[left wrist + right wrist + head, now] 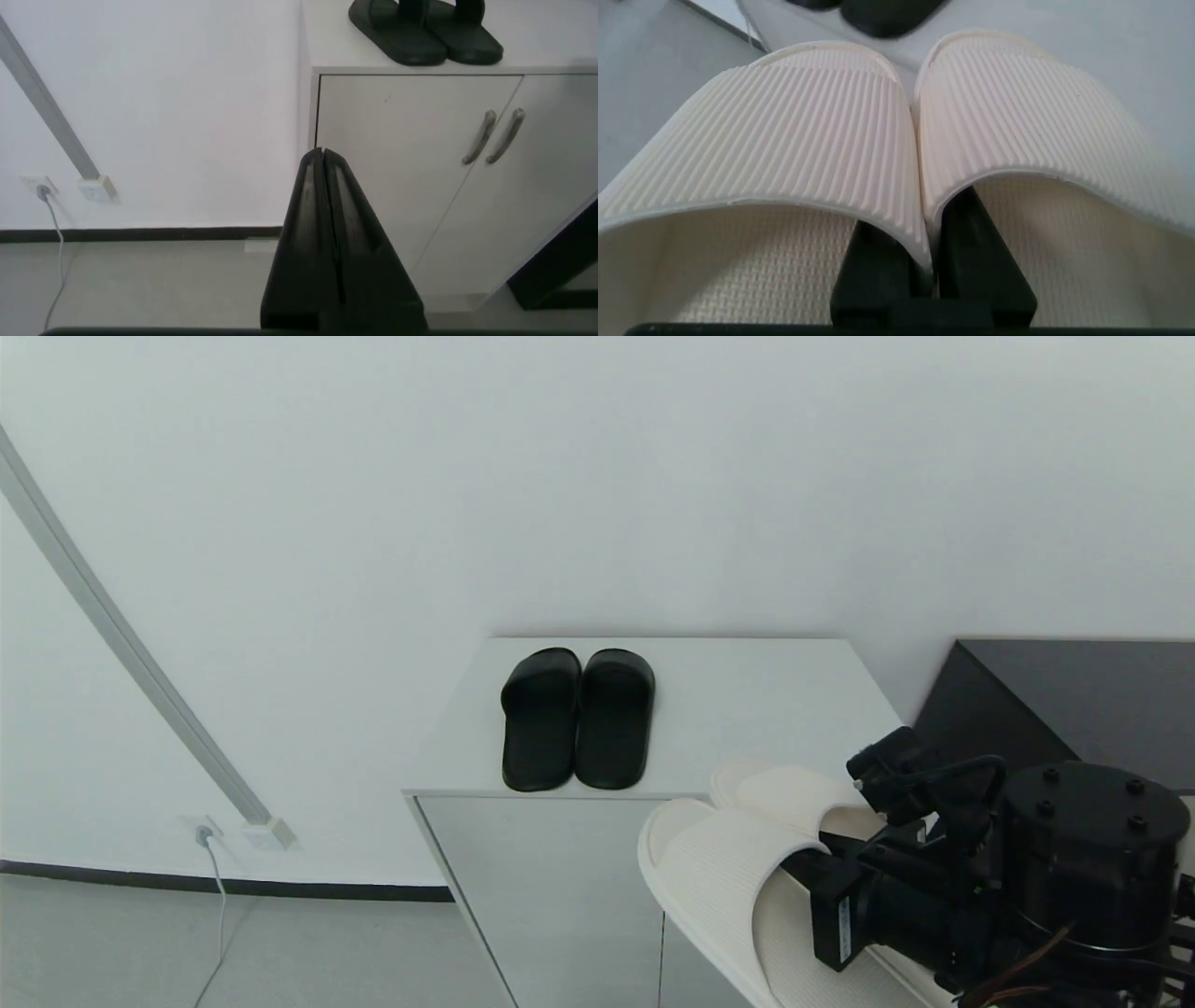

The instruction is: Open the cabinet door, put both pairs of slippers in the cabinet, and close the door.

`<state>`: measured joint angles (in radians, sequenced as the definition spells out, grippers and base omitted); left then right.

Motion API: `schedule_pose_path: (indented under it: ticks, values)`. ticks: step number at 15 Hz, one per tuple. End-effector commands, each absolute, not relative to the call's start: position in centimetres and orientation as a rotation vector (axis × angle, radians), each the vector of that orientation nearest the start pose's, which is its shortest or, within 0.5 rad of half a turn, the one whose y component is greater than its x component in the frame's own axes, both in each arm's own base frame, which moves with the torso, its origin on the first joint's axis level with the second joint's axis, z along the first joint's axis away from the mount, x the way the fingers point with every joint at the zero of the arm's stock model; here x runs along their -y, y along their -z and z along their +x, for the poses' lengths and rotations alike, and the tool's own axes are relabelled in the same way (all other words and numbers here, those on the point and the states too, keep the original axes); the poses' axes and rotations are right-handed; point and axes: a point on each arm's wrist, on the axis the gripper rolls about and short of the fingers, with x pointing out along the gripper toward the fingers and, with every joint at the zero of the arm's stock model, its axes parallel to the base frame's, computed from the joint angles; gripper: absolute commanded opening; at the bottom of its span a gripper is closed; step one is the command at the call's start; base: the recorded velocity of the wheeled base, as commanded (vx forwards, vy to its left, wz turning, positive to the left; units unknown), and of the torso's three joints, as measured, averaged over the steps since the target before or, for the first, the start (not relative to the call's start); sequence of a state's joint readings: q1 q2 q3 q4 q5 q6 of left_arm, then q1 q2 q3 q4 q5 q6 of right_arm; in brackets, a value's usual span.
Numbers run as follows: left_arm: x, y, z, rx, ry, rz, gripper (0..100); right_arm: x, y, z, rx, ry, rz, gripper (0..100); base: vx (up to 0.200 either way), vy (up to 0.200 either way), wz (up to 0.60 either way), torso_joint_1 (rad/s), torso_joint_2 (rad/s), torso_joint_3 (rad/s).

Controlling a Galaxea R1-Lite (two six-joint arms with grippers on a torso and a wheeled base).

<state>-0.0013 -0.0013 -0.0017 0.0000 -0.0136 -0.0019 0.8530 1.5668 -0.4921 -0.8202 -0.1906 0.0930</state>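
Right end effector clamps the white slippers by their adjoining straps.

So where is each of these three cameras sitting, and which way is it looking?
Head view: up on the robot's head, facing forward and down at the white two-door cabinet with black rubber slide slippers on top; the right pincer holding cream ribbed fabric slippers shows.
Left wrist view: low, on the left wrist, facing the cabinet's closed doors; the shut left pincer shows.
Right wrist view: on the right wrist, looking along its pincer into the cream slippers.
Shared: all three catch the black slippers.
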Motion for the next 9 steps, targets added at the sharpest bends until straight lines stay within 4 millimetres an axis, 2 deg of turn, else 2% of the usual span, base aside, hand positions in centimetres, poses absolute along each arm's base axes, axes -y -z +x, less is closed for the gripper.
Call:
schedule_pose_path:
  ticks: [1, 6, 9]
  values:
    - [0.03, -7.59, -2.29, 0.002, 0.015, -0.003, 0, -18.30, -15.61, 16.54, -0.257, -0.649, -0.040, 0, -0.200, 0.000, 0.00, -0.017, 0.00, 0.012]
    - [0.03, -7.59, -2.29, 0.002, 0.015, -0.003, 0, -17.98, -15.04, 16.26, -0.269, -0.651, -0.077, 0, 0.000, 0.000, 0.00, 0.000, 0.00, 0.000]
    - [0.03, -7.59, -2.29, 0.002, 0.015, -0.003, 0, -18.52, -14.69, 16.74, -0.285, -0.679, -0.080, 0, 0.000, 0.000, 0.00, 0.000, 0.00, 0.000]
